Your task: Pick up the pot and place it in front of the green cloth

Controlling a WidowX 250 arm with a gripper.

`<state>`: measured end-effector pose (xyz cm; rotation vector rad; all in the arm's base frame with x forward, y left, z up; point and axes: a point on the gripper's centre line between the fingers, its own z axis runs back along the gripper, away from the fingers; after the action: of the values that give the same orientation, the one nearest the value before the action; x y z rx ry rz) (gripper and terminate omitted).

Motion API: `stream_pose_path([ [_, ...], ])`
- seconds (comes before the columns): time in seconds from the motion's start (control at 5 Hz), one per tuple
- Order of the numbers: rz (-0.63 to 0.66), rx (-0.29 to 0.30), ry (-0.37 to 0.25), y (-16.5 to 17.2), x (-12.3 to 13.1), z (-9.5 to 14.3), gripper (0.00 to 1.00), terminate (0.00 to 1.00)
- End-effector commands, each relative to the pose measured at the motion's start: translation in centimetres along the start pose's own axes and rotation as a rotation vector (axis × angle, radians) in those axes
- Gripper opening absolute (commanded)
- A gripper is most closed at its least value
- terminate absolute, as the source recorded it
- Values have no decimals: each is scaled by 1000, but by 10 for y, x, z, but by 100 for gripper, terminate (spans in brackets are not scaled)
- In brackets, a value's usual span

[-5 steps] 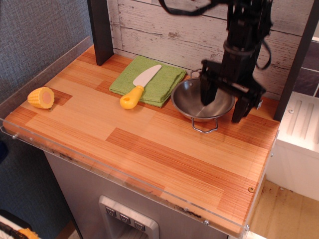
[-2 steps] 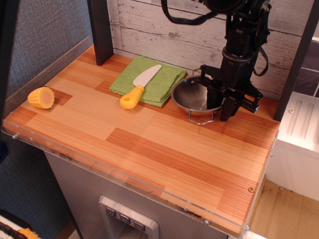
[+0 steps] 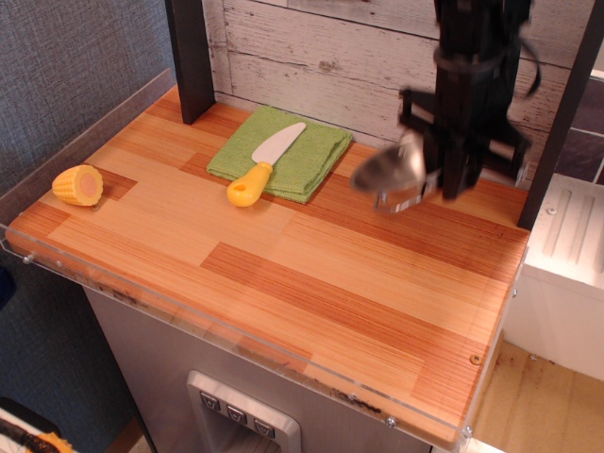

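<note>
The pot [image 3: 389, 170], earlier resting on the counter [image 3: 311, 274], now hangs tilted and blurred at 3 o'clock of the green cloth [image 3: 307, 156], pinched by the gripper [image 3: 444, 179].

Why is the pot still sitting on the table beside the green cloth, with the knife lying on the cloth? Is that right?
Not quite. The pot isn't on the table: the tool holds it lifted in the air, tilted and blurred, as the observation.image view shows. It hangs to the right of the green cloth, and the knife does lie on the cloth.
</note>
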<state>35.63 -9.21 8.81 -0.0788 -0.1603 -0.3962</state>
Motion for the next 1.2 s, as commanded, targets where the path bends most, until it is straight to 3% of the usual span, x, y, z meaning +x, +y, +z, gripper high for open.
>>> stream_pose_path([
  [0.0, 168, 93, -53, 37, -75, 73, 0, 0],
  [0.4, 359, 194, 116, 81, -171, 57, 0, 0],
  [0.6, 401, 205, 122, 93, -185, 43, 0, 0],
  [1.0, 404, 209, 110, 107, -169, 11, 0, 0],
])
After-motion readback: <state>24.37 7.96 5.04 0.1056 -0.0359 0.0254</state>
